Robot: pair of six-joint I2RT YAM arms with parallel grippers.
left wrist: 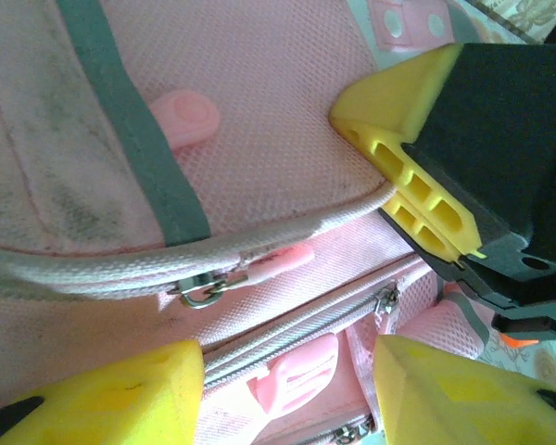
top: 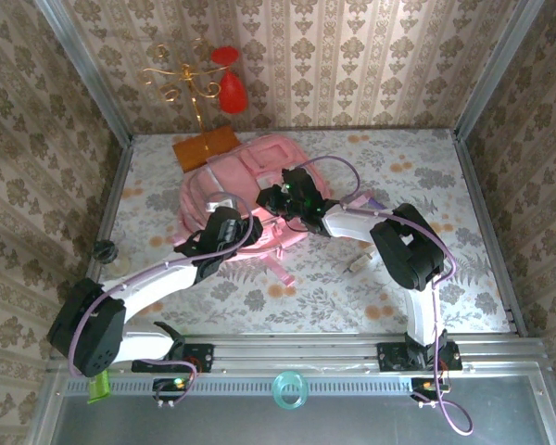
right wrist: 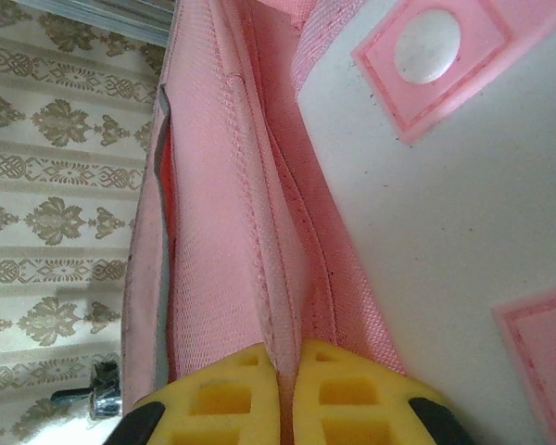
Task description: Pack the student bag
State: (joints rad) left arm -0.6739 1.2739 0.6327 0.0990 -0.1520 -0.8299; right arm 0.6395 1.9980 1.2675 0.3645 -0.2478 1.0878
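Your left gripper (top: 224, 227) hangs open over the soft pink student bag (top: 236, 171), its pads straddling a zipper pull (left wrist: 292, 375) below the white piped seam (left wrist: 120, 269). Just right of it, your right gripper (top: 280, 198) pinches a fold of bag fabric. Rightward, floral tabletop (top: 445, 185) runs open to the rail (top: 486, 232).

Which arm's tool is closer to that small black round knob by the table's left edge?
Left. The left tool is open over the big pink fabric backpack, right of the small black round knob; the right tool pinches the backpack farther right.
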